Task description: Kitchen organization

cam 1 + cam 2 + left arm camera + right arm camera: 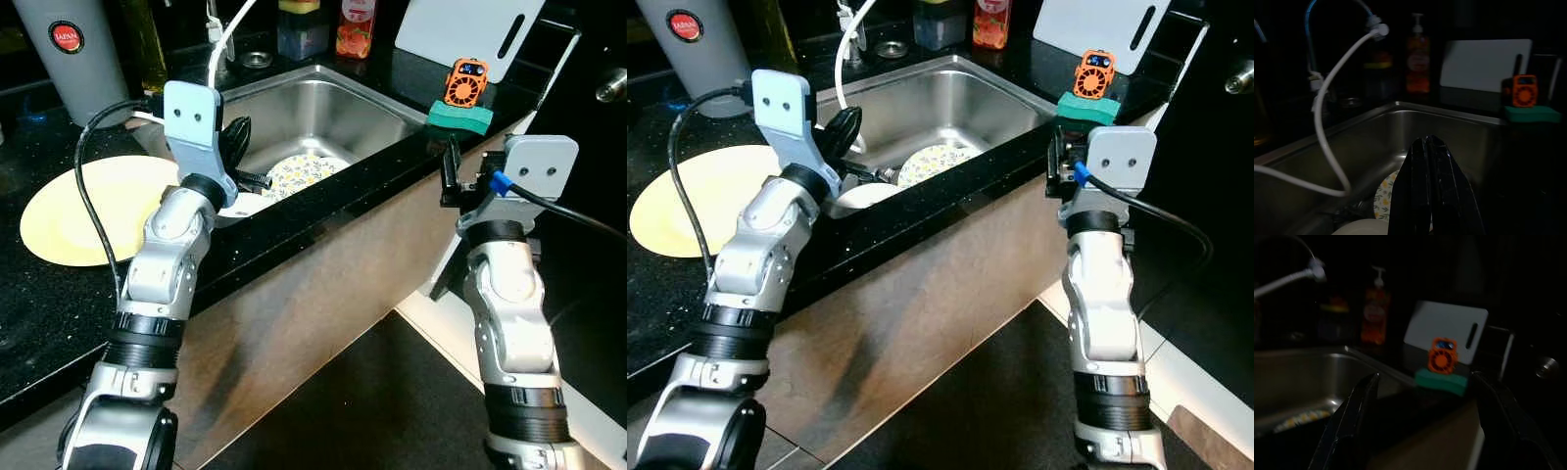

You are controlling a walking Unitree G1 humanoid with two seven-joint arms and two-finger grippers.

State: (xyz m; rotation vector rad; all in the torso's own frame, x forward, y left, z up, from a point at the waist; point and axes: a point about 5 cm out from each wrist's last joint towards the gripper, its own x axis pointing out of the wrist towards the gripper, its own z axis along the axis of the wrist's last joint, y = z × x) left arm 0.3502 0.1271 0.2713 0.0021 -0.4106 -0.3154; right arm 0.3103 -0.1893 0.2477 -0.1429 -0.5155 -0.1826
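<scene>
Lying below left gripper (1431, 161): floral plate (299, 172).

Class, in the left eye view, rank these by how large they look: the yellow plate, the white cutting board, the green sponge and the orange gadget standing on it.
1. yellow plate
2. white cutting board, partly cut off by the frame's top
3. green sponge
4. orange gadget, close to the sponge in size

The plate lies nearer the camera, which inflates it.

left arm reaching toward 12 o'clock | left gripper (1431, 186) pressing fingers together | right gripper (1422, 426) spreading fingers wide, pointing 11 o'clock
</scene>
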